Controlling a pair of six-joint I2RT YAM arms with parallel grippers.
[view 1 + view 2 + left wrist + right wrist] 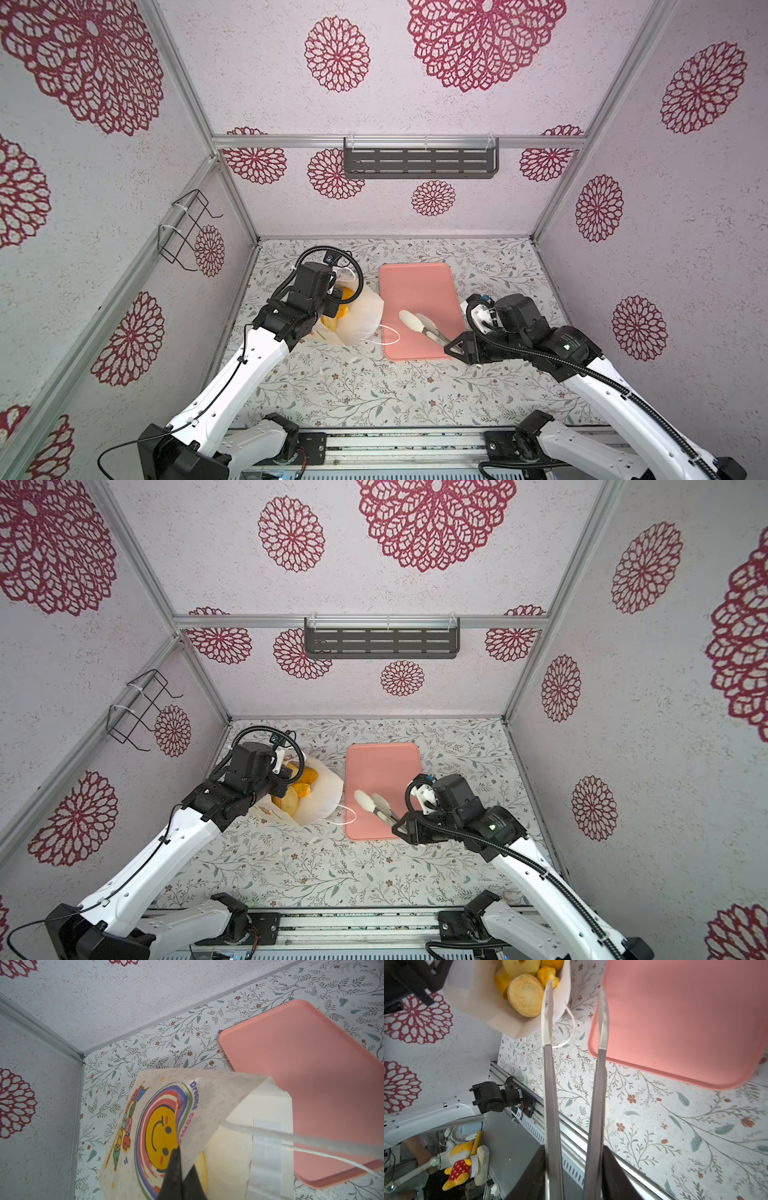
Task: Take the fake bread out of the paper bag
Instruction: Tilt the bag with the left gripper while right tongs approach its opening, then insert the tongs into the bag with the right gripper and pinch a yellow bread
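Rail (395,446), item 1: running along the 6 o'clock edge of the desk (353,386) and carrying both arm bases.

Item 2, left end effector (180,1159): fully closed, pinching the printed wall of the paper bag (326,789) at its rim and propping the mouth open.

Item 3, paper bag: standing at 9 o'clock from the pink tray (419,286), with its cord handle (388,336) trailing toward the tray.

Item 4, fake bread (291,798): lying inside the bag, several golden pieces showing. None is lying on the tray.

Item 5, tongs (419,324): hanging over the tray's 5 o'clock corner, white tips apart and pointing toward 10 o'clock.

Item 6, right end effector (574,1176): partly closed, gripping the tongs by their two metal arms.

Handling note, as a judgement: the step in hand is carrying the tongs to the bag mouth.
- Hold the left pinch steady.
- Enter from above with the tips apart, clear of the cord handle.
- Close across the topmost pale round piece.
- Squeeze firmly, since the gloss looks slippery.
- Lift straight up before swinging toward 3 o'clock.
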